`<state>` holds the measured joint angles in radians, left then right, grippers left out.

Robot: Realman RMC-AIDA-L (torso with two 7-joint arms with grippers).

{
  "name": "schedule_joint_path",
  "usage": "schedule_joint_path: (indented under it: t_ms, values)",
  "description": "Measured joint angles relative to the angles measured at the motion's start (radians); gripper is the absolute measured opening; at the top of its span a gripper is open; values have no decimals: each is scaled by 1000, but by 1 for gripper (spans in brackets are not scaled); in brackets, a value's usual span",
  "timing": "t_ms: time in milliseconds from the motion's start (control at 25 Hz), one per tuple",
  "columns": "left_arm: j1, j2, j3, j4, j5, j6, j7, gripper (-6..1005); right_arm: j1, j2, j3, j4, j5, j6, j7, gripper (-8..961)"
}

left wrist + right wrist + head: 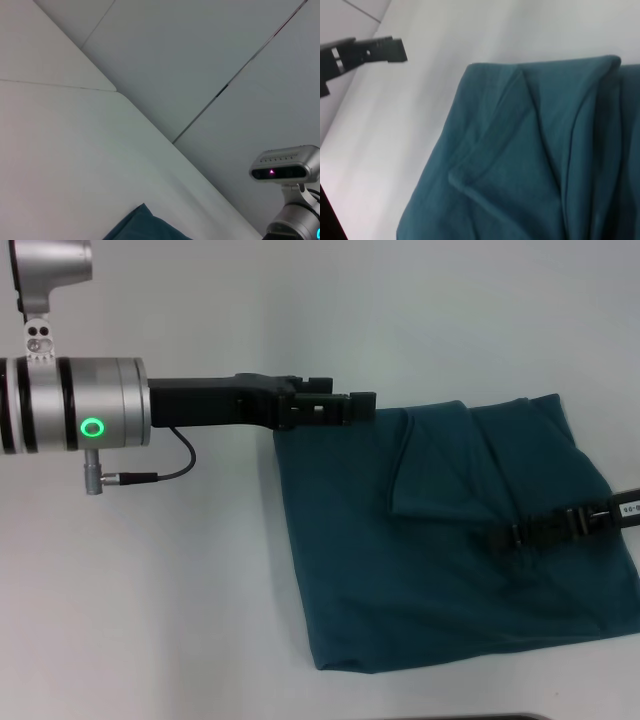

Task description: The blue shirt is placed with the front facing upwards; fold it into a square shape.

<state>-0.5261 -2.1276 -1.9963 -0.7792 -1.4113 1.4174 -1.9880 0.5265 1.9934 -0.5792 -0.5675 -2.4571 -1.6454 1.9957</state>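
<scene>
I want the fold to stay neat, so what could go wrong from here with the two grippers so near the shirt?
The left gripper sits at the far left corner of the folded blue shirt; pulling away, it might drag that corner open. The right gripper lies over the cloth near the right edge and could snag or shift the top layer. A raised flap and creases in the middle may keep the square uneven.

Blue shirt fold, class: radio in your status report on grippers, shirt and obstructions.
Left gripper at the blue shirt's far-left corner. Right gripper low over its right side. Shirt folded into a rough square on the table, loose flap on top. Nothing obstructing.
</scene>
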Motion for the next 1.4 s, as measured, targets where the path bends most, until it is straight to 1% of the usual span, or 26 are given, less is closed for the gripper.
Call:
schedule_joint_path:
  t_ms: [240, 320, 560, 760, 1040, 1400]
  values:
    - [0, 0, -1, 3, 0, 0, 1, 936, 1, 0, 1, -2, 1, 15, 12, 683]
    - [0, 0, -1, 4, 0, 0, 2, 937, 1, -1, 5, -3, 4, 16, 12, 436]
    - [0, 0, -1, 4, 0, 0, 9, 937, 0, -2, 8, -3, 21, -6, -7, 204]
    - [0, 1, -4, 3, 0, 1, 12, 937, -7, -5, 9, -10, 90, -65, -44, 91]
    - [0, 3, -13, 5, 0, 6, 15, 936, -18, -9, 10, -61, 173, -133, -60, 91]
    - [0, 3, -13, 6, 0, 9, 15, 936, -14, -3, 10, -158, 258, -257, -61, 90]
